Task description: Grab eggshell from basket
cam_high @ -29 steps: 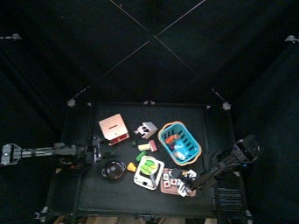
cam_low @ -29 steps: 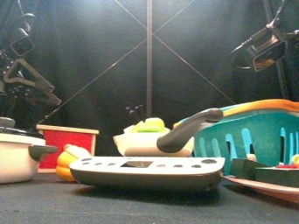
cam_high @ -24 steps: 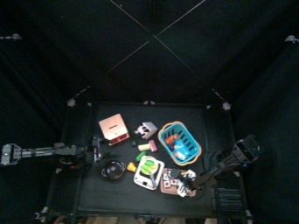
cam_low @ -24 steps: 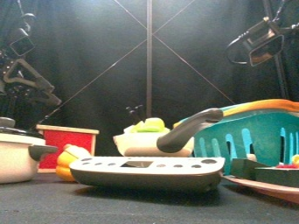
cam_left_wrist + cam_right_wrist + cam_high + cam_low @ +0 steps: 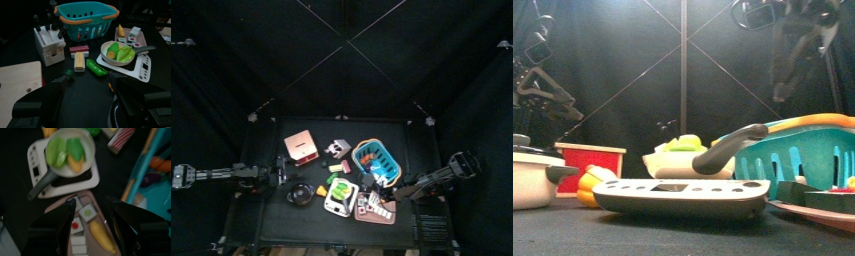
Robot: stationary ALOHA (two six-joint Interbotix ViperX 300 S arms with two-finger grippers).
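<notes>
Left gripper (image 5: pixel 87 85) rested with jaws wide at the table's nine o'clock edge, while the basket (image 5: pixel 377 161) sat right of centre. At five o'clock the right gripper (image 5: pixel 92 207), jaws spread and empty, hovered over a pink tray (image 5: pixel 85 230); it likely needed to swing toward twelve o'clock, centre above the basket, then descend gently, since no eggshell was discernible.

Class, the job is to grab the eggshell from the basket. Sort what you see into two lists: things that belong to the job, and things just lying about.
Belongs to the job:
basket
right end effector, open, above the tray beside the basket

Just lying about:
pan of vegetables
toy stove
pink tray
pink box
left end effector, resting at the table's left

The eggshell itself cannot be made out.
</notes>
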